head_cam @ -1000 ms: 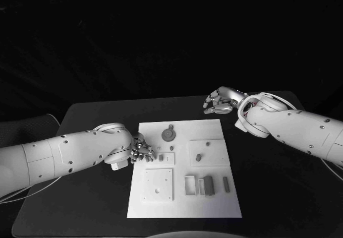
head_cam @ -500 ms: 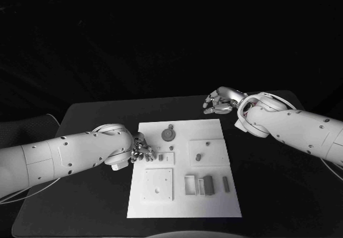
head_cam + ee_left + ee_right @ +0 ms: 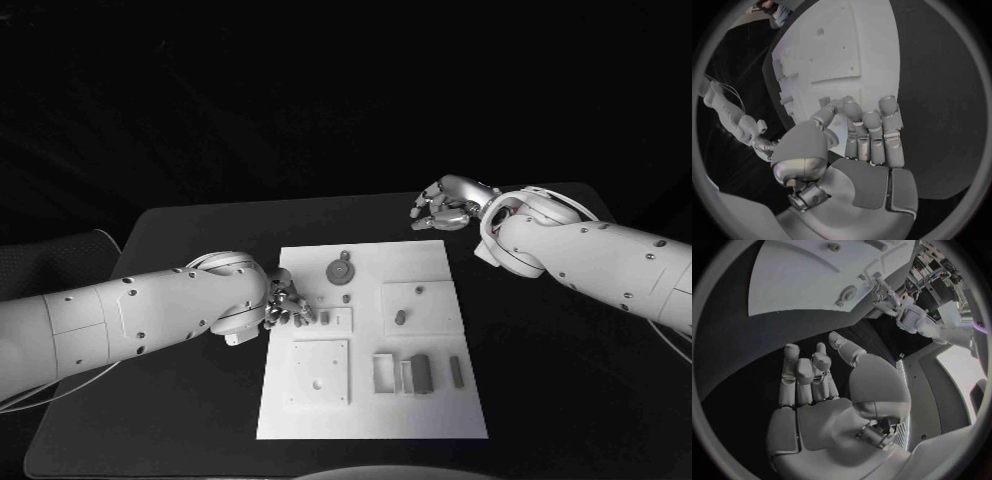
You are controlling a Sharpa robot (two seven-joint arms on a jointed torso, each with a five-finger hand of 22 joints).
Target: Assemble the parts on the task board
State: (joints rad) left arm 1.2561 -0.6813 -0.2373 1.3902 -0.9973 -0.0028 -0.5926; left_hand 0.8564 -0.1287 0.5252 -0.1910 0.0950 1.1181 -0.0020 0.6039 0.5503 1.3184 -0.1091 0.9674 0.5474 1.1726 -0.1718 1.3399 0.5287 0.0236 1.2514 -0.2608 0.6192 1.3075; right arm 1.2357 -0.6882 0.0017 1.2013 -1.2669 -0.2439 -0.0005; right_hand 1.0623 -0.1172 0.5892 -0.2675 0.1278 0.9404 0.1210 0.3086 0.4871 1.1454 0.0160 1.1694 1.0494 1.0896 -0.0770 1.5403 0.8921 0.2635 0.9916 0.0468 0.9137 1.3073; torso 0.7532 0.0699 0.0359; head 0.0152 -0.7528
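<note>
Two silver many-fingered hands sit apart over the black worktop. At nine o'clock of the flat white rectangular task board, the left hand rests at the board's edge, fingers loosely apart, holding nothing. Beyond the board's one o'clock corner, the right hand hangs with fingers curled, empty. Small grey parts lie on the board.

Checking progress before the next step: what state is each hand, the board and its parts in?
left hand: at the board's left edge, holding nothing.
right hand: over the table beyond the board, holding nothing.
task board: flat on the table.
round part: lying on the board.
</note>
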